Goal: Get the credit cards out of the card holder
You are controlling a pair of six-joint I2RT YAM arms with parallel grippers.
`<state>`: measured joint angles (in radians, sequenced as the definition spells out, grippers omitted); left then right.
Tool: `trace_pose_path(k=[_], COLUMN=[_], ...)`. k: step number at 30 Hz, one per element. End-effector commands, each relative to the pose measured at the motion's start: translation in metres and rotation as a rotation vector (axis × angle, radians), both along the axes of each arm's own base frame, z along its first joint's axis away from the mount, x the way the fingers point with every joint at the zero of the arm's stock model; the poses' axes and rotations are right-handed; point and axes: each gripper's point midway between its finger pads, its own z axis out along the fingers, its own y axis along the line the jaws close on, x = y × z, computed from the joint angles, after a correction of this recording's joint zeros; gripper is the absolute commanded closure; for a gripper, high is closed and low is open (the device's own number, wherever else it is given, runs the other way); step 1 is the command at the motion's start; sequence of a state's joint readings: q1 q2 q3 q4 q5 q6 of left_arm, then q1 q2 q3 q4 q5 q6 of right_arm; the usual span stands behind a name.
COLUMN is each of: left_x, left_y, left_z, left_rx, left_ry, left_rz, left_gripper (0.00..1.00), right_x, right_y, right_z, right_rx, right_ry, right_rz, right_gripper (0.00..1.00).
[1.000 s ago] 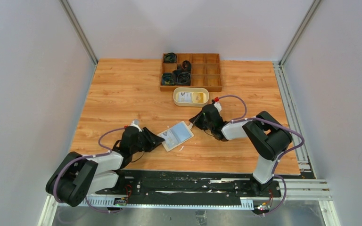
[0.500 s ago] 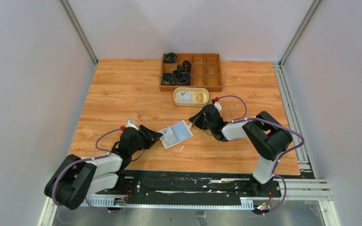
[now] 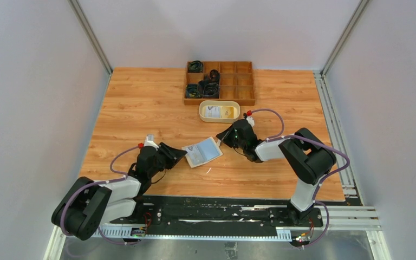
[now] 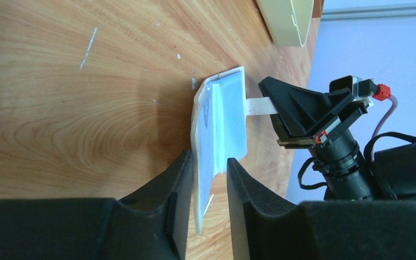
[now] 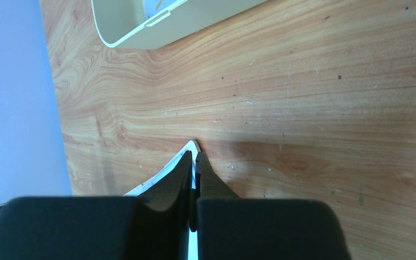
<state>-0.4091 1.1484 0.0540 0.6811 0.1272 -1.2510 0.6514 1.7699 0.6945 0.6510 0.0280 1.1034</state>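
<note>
Step in hand, as judged: extraction of a card, with the holder braced at both ends.

Nearest the bases: left hand (image 4: 208, 162) narrowed to a slot, fingers (image 4: 180, 181) straddling the near edge of the card holder (image 3: 202, 152). Firm clamp or mere contact: undetermined from either view.

Mid-tabletop (image 3: 141, 108): card holder opened, apparently tilted up off the wood, spanning the gap between the two hands. Pale blue credit card (image 4: 230, 116) seated in an inner pocket, face exposed.

Beyond the holder: right hand (image 5: 195, 158) fully closed, pinching the closure tab (image 4: 260, 105) at the far end.

Farther back: cream dish (image 3: 236, 115), well apart from the holder, with a pale flat item inside, too small to identify. Behind the dish: wooden tray (image 3: 244, 101), black items (image 3: 208, 86) in the left compartments.

Next move, as judged: confirm the left fingers on the card alone, not on the pocket wall; close; draw toward the near edge, right hand anchoring the tab. Avoid pinching card and pocket together: risk of dragging the whole holder.
</note>
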Motion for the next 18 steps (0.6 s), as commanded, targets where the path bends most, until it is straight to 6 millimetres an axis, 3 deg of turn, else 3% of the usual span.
trace_pose_path(k=[1, 7, 18], left_x=[0.004, 0.003, 0.002], left_y=[-0.002, -0.005, -0.021], left_z=[0.010, 0.002, -0.016], left_rx=[-0.016, -0.001, 0.053], left_ry=[-0.045, -0.016, 0.041], left_rz=[0.002, -0.018, -0.082], left_gripper=[0.74, 0.79, 0.74], right_x=[0.002, 0.003, 0.003], right_y=[-0.004, -0.005, -0.006], right_z=[-0.004, -0.005, -0.003], right_rx=[0.006, 0.010, 0.014], right_ry=[0.002, 0.001, -0.001], right_rz=[-0.008, -0.010, -0.012], right_gripper=[1.00, 1.00, 1.00])
